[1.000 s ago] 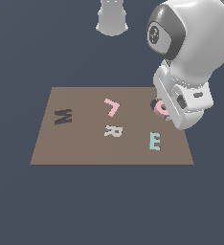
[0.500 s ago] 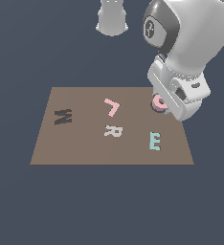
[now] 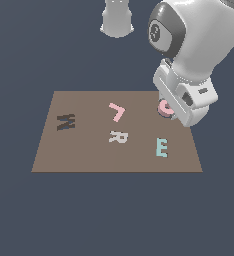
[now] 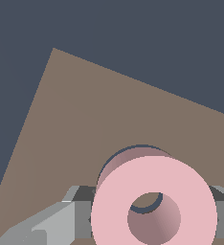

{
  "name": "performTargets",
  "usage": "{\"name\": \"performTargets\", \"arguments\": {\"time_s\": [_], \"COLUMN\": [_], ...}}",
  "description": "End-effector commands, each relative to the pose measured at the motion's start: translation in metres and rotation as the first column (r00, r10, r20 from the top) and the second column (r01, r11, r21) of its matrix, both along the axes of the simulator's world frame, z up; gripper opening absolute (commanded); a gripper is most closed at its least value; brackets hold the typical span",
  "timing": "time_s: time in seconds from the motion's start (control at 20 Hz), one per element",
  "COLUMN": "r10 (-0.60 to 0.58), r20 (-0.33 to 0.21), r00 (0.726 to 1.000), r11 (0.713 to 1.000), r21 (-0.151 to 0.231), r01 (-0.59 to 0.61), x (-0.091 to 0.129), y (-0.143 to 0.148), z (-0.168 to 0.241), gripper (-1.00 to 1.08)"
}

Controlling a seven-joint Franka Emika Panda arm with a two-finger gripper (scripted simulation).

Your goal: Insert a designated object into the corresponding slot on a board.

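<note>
While the arm leans over the far right corner of the board (image 3: 89, 150), the tool (image 4: 152, 215) is clamped on the pink O (image 4: 154, 203), its grey fingers (image 4: 61, 215) pressing in from either side of the ring. In the exterior view the pink O (image 3: 164, 107) shows only as a sliver at centre right of the frame, tucked under the white wrist, hanging close over the board. The wrist view shows the slot (image 4: 133, 155) peeking out as a dark rim just behind the ring, slightly offset from it rather than concentric. To my eye the job now is alignment: nudge the ring sideways until the recess vanishes evenly behind it, keep the letter flat to the board, then lower straight down and release only once it is seated. The pink angular letter (image 3: 117, 111), the R (image 3: 118, 136), the teal E (image 3: 162, 147) and the W sit well apart.
</note>
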State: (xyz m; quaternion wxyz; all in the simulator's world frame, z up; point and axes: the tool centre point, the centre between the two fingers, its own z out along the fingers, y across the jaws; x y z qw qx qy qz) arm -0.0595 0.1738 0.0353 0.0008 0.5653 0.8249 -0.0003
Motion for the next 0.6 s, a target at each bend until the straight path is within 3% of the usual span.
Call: {"name": "performTargets", "arguments": {"time_s": [0.0, 0.05, 0.1, 0.55], "r10": [0.000, 0.000, 0.000, 0.000], "r20": [0.000, 0.000, 0.000, 0.000], "r00": [1.000, 1.000, 1.000, 1.000], "r11": [1.000, 1.000, 1.000, 1.000], "r21": [0.000, 0.000, 0.000, 0.000], "r01": [0.000, 0.000, 0.000, 0.000], "x": [0.0001, 0.0001, 0.0001, 0.0001], "y": [-0.0001, -0.0001, -0.0001, -0.0001], "z": [-0.0042, -0.0046, -0.0046, -0.0046], "gripper": [-1.00, -1.00, 1.00, 1.00]}}
